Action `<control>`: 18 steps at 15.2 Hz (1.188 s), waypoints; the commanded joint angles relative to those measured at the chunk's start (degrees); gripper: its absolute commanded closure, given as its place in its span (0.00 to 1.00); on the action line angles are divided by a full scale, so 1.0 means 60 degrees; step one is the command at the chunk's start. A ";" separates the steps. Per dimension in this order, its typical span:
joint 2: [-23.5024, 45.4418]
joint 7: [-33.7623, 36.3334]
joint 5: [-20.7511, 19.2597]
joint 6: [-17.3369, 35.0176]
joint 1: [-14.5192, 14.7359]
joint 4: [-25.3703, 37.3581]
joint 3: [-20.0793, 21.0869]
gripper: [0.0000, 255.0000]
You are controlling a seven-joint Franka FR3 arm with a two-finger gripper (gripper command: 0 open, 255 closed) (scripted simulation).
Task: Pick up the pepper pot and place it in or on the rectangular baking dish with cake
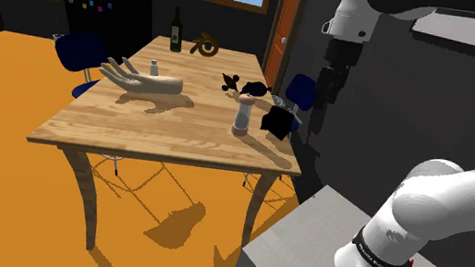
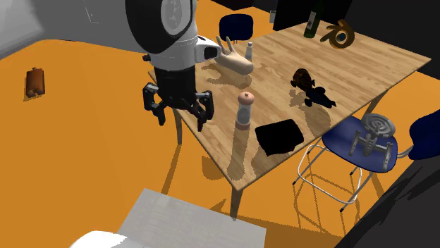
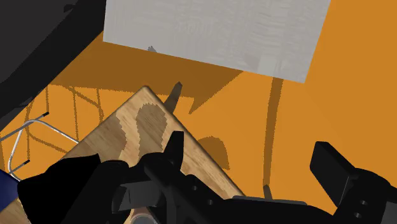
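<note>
The gripper [image 2: 180,122] hangs in the air off the near edge of the wooden table [image 2: 384,70], jaws spread wide and nothing between them; in the wrist view there's just orange floor [image 3: 267,95] between the two black fingers [image 3: 173,149], with the table's corner running up beside one of them. The pepper pot [image 2: 244,110] stands upright on the table near that same edge, with a brownish cap and base and a pale middle, untouched and clear of the gripper. Just beside it lies the baking dish [image 2: 280,135], a flat black rectangular shape resting on the wood, close to the pot but not touching it; what is inside it can't be made out. Further along the tabletop there's a pale hand sculpture [image 2: 234,59] lying on its side, a small dark figure [image 2: 308,86], a dark bottle [image 2: 311,25] and an orange ring-shaped ornament [image 2: 338,34] at the far end. A blue chair [image 2: 351,138] sits tucked by the table's side, and the grey-white stand [image 3: 216,32] shows beyond the gripper in the wrist view.
</note>
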 commanded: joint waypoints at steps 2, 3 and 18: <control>0.0313 0.0039 -0.0052 0.0289 -0.0047 0.0054 0.0032 0.00; 0.0631 0.0081 -0.0107 0.0570 -0.0096 0.0120 0.0063 0.00; 0.5736 0.1097 -0.1306 0.3598 -0.0800 0.2605 0.0357 0.00</control>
